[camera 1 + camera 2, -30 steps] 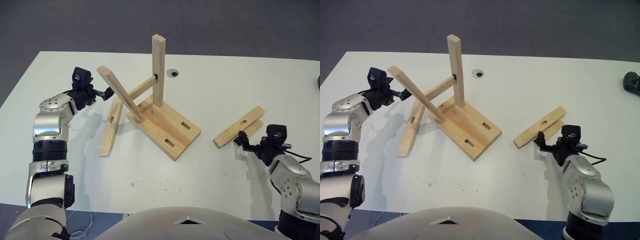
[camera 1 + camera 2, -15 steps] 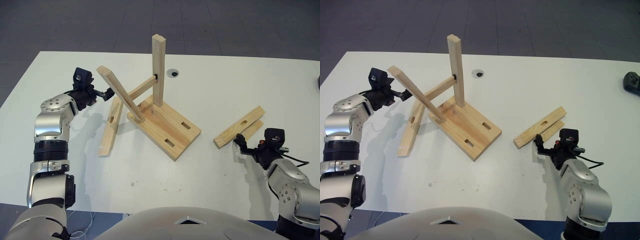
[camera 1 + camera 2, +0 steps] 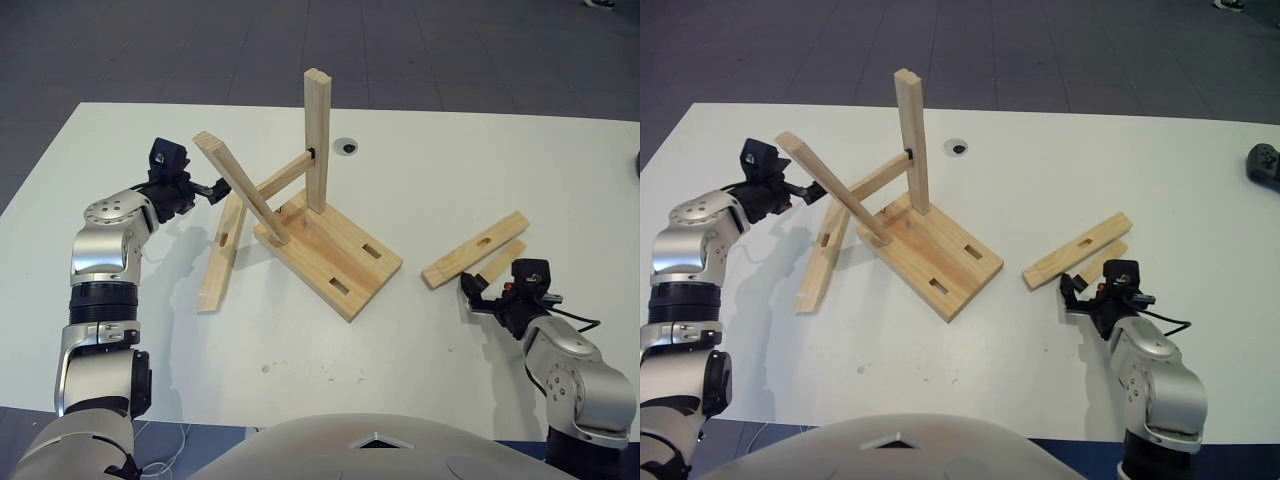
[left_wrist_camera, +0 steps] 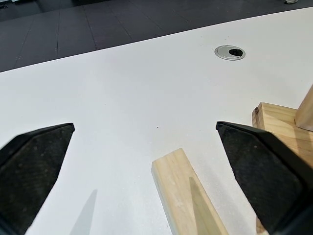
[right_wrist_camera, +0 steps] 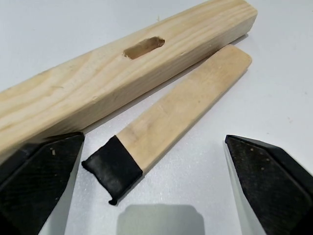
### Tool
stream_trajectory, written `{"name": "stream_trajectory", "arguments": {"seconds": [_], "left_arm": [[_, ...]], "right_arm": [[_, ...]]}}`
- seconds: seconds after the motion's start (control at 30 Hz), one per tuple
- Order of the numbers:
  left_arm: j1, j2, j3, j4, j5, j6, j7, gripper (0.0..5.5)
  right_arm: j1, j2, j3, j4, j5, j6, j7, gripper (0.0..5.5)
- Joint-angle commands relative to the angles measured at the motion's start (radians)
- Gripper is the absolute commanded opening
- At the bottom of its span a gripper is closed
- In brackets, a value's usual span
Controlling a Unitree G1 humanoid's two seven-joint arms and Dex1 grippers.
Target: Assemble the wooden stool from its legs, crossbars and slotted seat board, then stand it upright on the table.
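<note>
Assembly looked about half done. Nearest the robot, the right gripper (image 5: 155, 142) hovered with its two black fingers spread wide and holding nothing. A short pale wooden crossbar with a black-wrapped end (image 5: 181, 105) lay on the white table (image 3: 450, 170) just ahead, its dark end pointing into the gap. A longer loose pine leg with an oval slot (image 5: 122, 68) lay close beside it at a slight angle.

Farther in, the flat slotted wooden seat board (image 3: 335, 250) lay with two rectangular slots unfilled. One tall leg (image 3: 318, 140) stood upright in it, a second leg (image 3: 243, 190) leaned steeply away, and a joining crossbar (image 3: 285, 175) linked the pair. Another loose slotted leg (image 3: 222, 250) lay beside the board's left edge.

Beyond that, the left gripper (image 3: 212, 187) hung beside the leaning leg, fingers parted and empty. A leg's sawn end showed in the gap, touching neither finger.

By my judgement, what remained was to straighten the leaning leg, fit two legs and the loose crossbar, then turn the stool onto its feet.
</note>
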Motion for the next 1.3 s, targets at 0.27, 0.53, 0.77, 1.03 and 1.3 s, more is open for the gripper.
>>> {"name": "stream_trajectory", "arguments": {"seconds": [0.27, 0.53, 0.77, 1.03, 1.3], "left_arm": [[0.003, -0.022, -0.020, 0.001, 0.010, 0.000, -0.001, 5.40], [0.014, -0.023, 0.000, -0.018, 0.010, 0.005, 0.022, 5.40], [0.008, -0.023, 0.001, -0.007, 0.013, -0.003, 0.030, 5.40], [-0.014, -0.036, 0.017, -0.010, -0.002, 0.001, 0.047, 5.40], [-0.246, -0.084, 0.224, -0.081, -0.183, 0.101, 0.194, 5.40]], "right_arm": [[0.033, 0.144, -0.113, -0.034, -0.008, 0.139, -0.119, 4.05], [0.012, 0.117, -0.110, -0.002, -0.029, 0.127, -0.119, 2.90], [-0.009, 0.120, -0.115, 0.008, -0.049, 0.111, -0.129, 1.91], [-0.044, 0.117, -0.119, 0.009, -0.083, 0.055, -0.148, 1.33], [-0.197, -0.043, -0.152, 0.052, -0.155, -0.301, -0.101, 1.33]]}}
